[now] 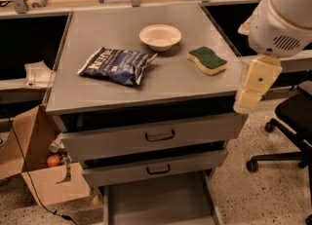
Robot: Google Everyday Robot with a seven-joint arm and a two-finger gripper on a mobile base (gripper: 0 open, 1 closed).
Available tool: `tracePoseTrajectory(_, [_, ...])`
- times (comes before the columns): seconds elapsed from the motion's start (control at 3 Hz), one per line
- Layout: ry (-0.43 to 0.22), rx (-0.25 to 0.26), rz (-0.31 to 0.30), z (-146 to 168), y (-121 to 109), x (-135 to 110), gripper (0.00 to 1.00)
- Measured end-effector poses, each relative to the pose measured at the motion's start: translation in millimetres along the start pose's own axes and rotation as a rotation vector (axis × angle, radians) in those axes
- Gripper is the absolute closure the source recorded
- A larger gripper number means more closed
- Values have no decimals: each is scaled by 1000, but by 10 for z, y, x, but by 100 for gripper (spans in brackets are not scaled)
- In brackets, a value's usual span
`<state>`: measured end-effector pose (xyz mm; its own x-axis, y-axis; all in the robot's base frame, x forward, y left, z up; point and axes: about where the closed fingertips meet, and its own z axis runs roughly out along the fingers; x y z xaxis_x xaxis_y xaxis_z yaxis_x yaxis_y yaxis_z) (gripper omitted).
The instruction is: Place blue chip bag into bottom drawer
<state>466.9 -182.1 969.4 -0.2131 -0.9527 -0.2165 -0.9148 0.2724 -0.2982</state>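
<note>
The blue chip bag [117,65] lies flat on the grey cabinet top [170,80], left of centre, with white lettering facing up. The bottom drawer [156,202] is pulled out at the foot of the cabinet and shows as a shallow grey tray with nothing in it. My gripper [245,103] hangs at the cabinet's right front corner, below the white arm housing [285,19]. It is well to the right of the bag, level with the table edge, and holds nothing that I can see.
A cream bowl [160,37] and a green-and-yellow sponge [207,60] sit on the top, right of the bag. The two upper drawers [153,136] are slightly ajar. A cardboard box [34,170] stands at the left, an office chair [287,121] at the right.
</note>
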Motion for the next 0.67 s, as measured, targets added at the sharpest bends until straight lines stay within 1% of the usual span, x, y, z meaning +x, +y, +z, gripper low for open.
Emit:
tracePoseTrajectory(0.33, [-29, -2, -21, 344, -128, -496, 0])
tracePoseTrajectory(0.67, [-30, -2, -22, 356, -131, -514, 0])
